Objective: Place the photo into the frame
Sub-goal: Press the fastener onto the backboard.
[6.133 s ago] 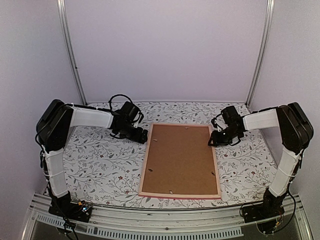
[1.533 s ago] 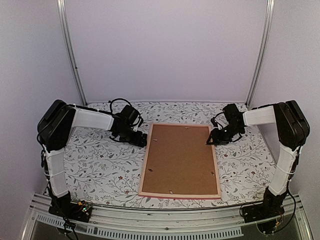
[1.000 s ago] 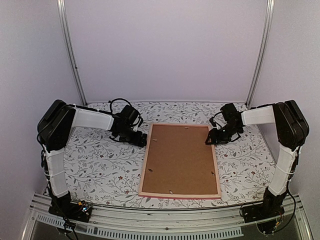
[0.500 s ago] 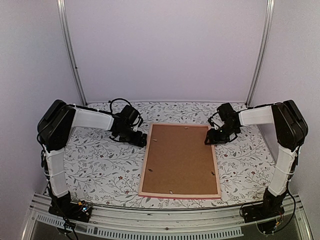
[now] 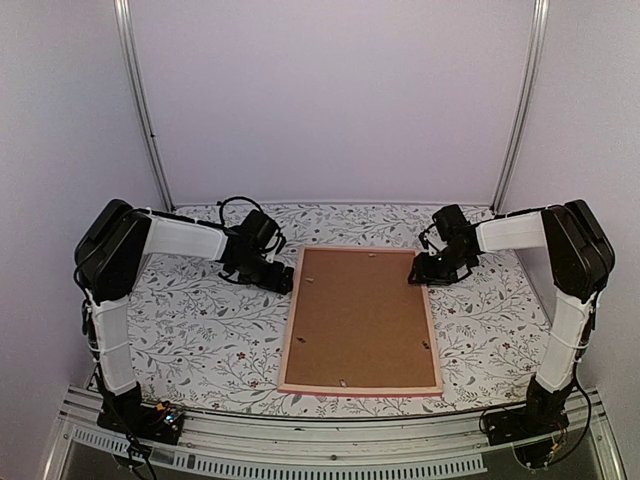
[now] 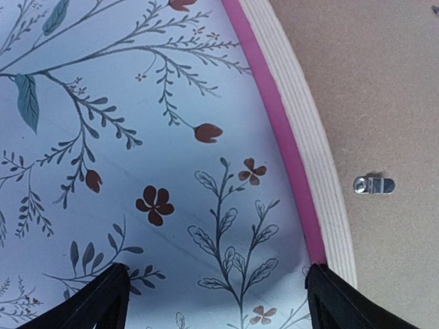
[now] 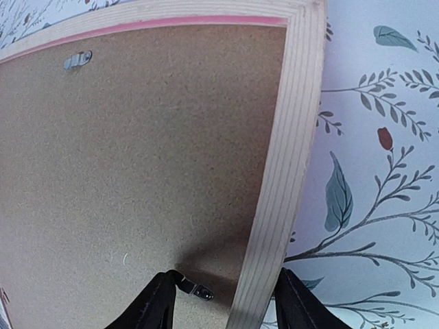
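Floral bench (image 5: 200,320) carries the frame (image 5: 360,391) back-up, backing board (image 5: 360,315) in, photo unseen, presumably inside; my left gripper (image 5: 286,282) gapes beside it, right gripper (image 5: 416,275) open astride its rail.

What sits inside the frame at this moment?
A brown backing board fills the frame, which lies back up, with small metal clips near its edges. Whatever lies under the board, the photo included, is covered and cannot be seen.

In the wrist views, only the fingertips of the left gripper (image 6: 219,305) and right gripper (image 7: 226,305) show; the picture edges cut off the rest. The frame (image 7: 287,137) lies face down, its front hidden.
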`<state>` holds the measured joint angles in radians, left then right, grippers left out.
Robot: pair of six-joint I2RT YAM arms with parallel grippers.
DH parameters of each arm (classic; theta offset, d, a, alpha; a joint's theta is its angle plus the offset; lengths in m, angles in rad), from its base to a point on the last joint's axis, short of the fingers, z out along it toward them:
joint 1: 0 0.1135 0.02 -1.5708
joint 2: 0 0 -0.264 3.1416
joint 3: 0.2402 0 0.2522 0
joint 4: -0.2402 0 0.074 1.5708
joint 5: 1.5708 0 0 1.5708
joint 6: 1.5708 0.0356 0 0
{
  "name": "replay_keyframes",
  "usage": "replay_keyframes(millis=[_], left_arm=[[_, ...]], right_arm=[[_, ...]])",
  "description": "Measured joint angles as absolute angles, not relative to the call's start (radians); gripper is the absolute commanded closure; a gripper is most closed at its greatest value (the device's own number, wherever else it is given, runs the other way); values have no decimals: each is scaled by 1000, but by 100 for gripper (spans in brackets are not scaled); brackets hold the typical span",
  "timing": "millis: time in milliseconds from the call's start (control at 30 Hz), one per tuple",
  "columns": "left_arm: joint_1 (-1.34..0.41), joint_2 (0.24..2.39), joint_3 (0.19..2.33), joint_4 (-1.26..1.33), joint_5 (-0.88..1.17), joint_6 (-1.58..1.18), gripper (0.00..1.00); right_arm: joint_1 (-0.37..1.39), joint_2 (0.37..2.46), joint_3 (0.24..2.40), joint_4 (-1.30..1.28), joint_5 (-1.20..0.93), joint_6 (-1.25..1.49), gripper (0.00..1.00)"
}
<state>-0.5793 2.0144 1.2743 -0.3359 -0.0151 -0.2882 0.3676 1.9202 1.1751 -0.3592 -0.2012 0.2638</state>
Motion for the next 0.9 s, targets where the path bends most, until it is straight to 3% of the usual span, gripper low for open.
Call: replay_keyframes(millis=[467, 900], left_arm=[[-579, 2014, 1274, -336, -15, -288, 8], [-579, 2014, 1270, -333, -15, -288, 8]], right_arm=[[368, 1920, 1191, -347, -142, 304, 51], [369, 1918, 1168, -313, -175, 298, 38]])
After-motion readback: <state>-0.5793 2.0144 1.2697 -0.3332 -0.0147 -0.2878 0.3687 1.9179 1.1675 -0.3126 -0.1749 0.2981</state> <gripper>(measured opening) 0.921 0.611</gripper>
